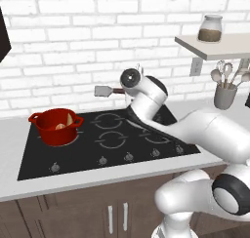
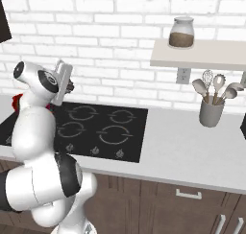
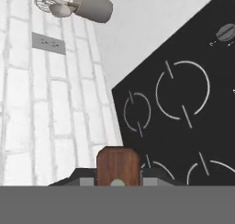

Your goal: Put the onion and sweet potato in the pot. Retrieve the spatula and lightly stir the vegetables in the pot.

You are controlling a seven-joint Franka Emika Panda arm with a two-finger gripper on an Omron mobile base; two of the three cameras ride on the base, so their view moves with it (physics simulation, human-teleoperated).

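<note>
**Two vegetables in the pot; spatula in hand for the stir**

Both vegetables already sit inside the squat glossy red pot [image 1: 54,127] on the near-left burner of the black glass cooktop [image 1: 117,144]: the pale tan onion [image 1: 60,127] low in the bowl, and beside it a paler wedge that I take for the sweet potato [image 1: 70,120], though it is too small to tell surely.

My tool [image 1: 122,90] is held above the back of the cooktop, narrowly closed on the slim spatula [image 1: 103,90]. Its flat grey blade projects to the left toward the brick wall side. In the hand view the brown handle end [image 3: 118,165] stands between the two dark fingertips, so the grip lies on the handle, not the blade.

Handling notes, as judgement:
- The spatula looks light and stiff. A thin handle can pivot between flat pads, so I should keep the wrist motion slow.
- A hold near the handle end gives reach into the pot but little leverage. Stir with the blade edge only, lightly.
- The pot walls look smooth and glossy, and a hard push on a vegetable could slide the pot on the glass.
- Pot and blade are well apart. The grey utensil holder [image 1: 225,96] on the bench at the right is clear of that path.
</note>
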